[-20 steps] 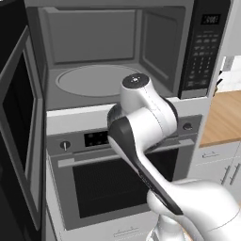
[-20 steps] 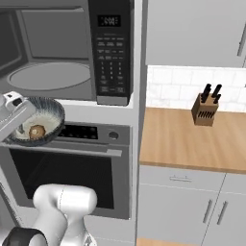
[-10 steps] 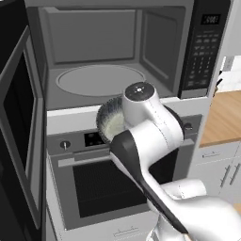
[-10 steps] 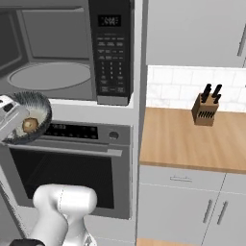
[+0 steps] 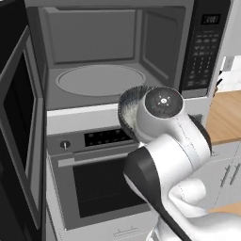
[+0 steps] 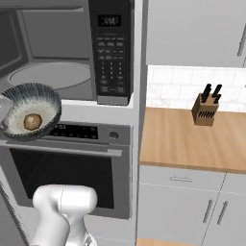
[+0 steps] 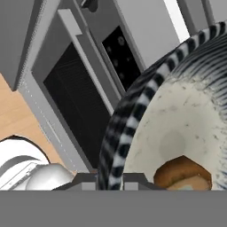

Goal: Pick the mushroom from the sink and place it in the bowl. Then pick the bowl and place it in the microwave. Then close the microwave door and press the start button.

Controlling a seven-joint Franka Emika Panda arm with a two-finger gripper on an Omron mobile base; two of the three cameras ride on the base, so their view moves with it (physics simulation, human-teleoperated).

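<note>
Bowl (image 6: 30,117) is what I'm carrying now, w/ the mushroom (image 6: 32,122) already sitting inside on the pale speckled bottom, so step 1 looks done and I'm in step 2: bowl into the microwave (image 5: 108,61). Nearest thing first: in hand view the gripper (image 7: 110,181) is pinched on the bowl's striped rim, one tip either side of the wall at approx 6 o'clock of that view, mushroom just beside at 5 o'clock. Bowl hangs tilted, mouth partly toward the right base cam, in front of the oven (image 6: 72,163) control strip, below the microwave opening. Beyond it, up at 12 o'clock in left base view, cavity stands open w/ turntable (image 5: 101,80) bare; microwave door (image 5: 19,127) swung wide at 9 o'clock. Next move, my call: lift bowl above the cavity floor lip, level it so the mushroom doesn't roll out, push fwd and set down on turntable. Then release, back out, shut door, hit start on keypad (image 6: 111,53). Risk: rim clipping the lower edge of the opening.
</note>
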